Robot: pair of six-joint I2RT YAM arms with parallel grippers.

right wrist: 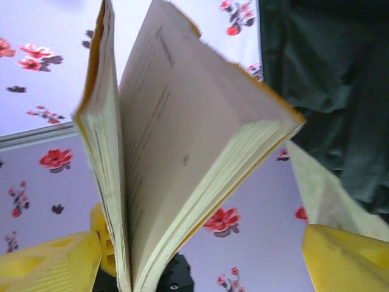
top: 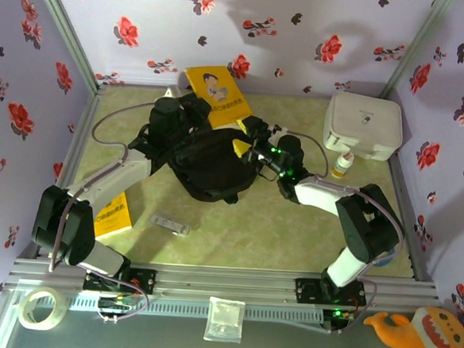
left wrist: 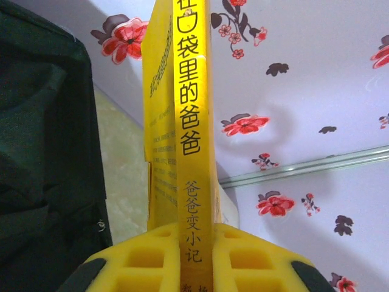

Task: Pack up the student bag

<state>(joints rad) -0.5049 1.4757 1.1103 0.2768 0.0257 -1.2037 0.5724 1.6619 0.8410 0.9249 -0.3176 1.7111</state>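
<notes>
At the left of the counter a second yellow book lies flat, with no tool on it. Further in, your left tool is clenched on the spine of the yellow book and holds it upright at the far edge of the student bag, which sits slumped mid-counter. Your right tool stands released, its fingers either side of the fanned pages and gripping nothing.

Recommendation: gather the pages shut before lowering and keep the spine vertical. Use the right tool to hold the bag's mouth wide so the corners do not snag the fabric.

Containers: the bag's opening and contents cannot be made out. To the right, the white case is closed, contents hidden. A small bottle stands just beside it.
</notes>
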